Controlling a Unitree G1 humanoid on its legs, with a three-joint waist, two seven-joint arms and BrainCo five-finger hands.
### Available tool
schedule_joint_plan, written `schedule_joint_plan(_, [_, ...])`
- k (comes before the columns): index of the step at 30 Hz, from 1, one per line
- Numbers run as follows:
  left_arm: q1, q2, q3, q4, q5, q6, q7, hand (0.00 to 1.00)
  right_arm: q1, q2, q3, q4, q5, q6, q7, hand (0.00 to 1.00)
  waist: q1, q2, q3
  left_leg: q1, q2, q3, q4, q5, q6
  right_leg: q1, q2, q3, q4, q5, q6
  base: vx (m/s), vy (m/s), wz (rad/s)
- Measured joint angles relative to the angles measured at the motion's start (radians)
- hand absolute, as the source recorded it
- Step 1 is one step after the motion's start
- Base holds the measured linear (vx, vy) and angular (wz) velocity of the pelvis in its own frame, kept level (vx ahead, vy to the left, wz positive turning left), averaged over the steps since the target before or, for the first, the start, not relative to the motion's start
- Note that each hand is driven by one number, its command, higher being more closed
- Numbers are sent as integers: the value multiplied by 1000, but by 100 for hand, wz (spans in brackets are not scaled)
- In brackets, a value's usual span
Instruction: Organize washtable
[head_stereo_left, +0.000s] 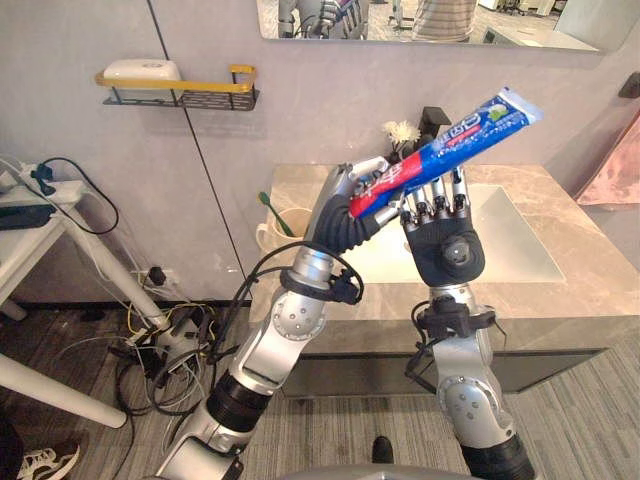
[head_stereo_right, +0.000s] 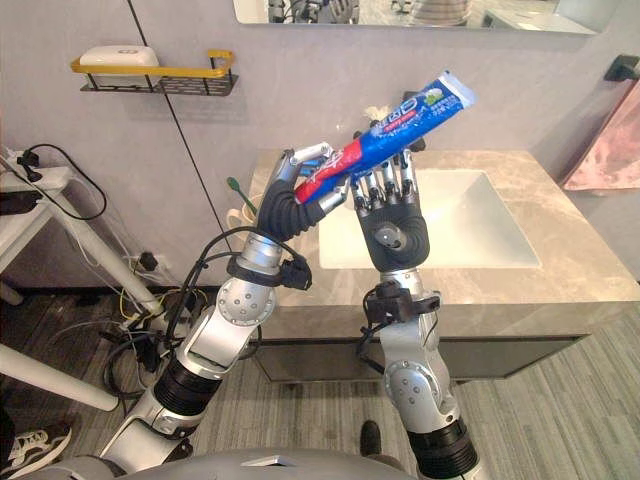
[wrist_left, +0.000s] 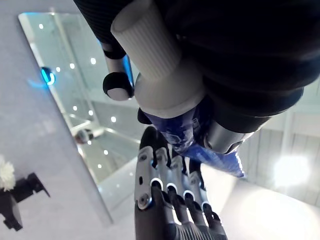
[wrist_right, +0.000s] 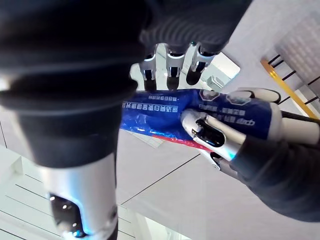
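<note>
A blue and red toothpaste tube (head_stereo_left: 450, 140) with a white cap (wrist_left: 150, 40) is held up slanting in the air in front of the washtable. My left hand (head_stereo_left: 352, 192) is shut on its lower, red end, fingers (wrist_right: 210, 132) curled round it. My right hand (head_stereo_left: 445, 245) stands upright just behind the tube, palm facing me, open with straight fingers (wrist_left: 170, 195) touching or nearly touching the tube's middle. On the marble countertop (head_stereo_left: 590, 290) a beige cup (head_stereo_left: 283, 230) with a green toothbrush (head_stereo_left: 270, 208) stands at the left end.
A white sink basin (head_stereo_left: 505, 235) fills the counter's middle. White flowers (head_stereo_left: 403, 131) and a black holder stand at the back. A wall shelf (head_stereo_left: 180, 95) carries a soap bar (head_stereo_left: 142, 70). A pink towel (head_stereo_left: 615, 165) hangs right; a white table (head_stereo_left: 30, 215) stands left.
</note>
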Motion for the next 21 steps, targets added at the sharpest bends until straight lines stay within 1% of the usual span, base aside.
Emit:
schedule_joint_plan(4, [24,0,-40,1,0,-14,-11,100,-26,0,-2,1,0,-1,-13,0,-1,0,0,0,0,-4,-5,5,-1,0,-1,-4,0,-1,-1,-6,-8,4])
schedule_joint_plan(6, [41,0,-58,1,-6,-27,-15,100,-33,1,-13,3,0,-12,-21,0,0,0,-2,-2,2,-9,-6,6,-1,0,-1,-12,0,-2,-2,-8,-16,7])
schedule_joint_plan(13, [78,1,-62,1,-22,-28,-22,100,-33,1,-65,7,0,-34,-37,0,4,0,-22,-5,6,-19,-9,9,-4,1,2,-22,0,-4,-6,-2,-7,3])
schedule_joint_plan(15, [85,2,-66,1,-30,-28,-22,100,-33,1,-89,8,0,-49,-50,0,9,-2,-26,-5,6,-20,-8,9,-4,2,2,-23,-1,-5,-7,0,0,0])
schedule_joint_plan(17, [85,2,-69,1,-44,-29,-22,100,-33,2,-100,10,0,-51,-55,0,12,-3,-26,-5,6,-20,-7,9,-4,2,2,-23,-1,-5,-7,0,0,0])
schedule_joint_plan(18, [85,2,-74,1,-51,-29,-22,100,-33,2,-106,14,0,-55,-55,100,15,-3,-26,-5,6,-21,-7,9,-4,2,2,-23,-1,-5,-7,0,0,0])
schedule_joint_plan(21, [85,2,-93,1,-58,-29,-24,100,-33,2,-114,39,0,-58,-56,100,19,-3,-26,-5,6,-22,-7,9,-4,3,2,-24,0,-5,-7,0,0,0])
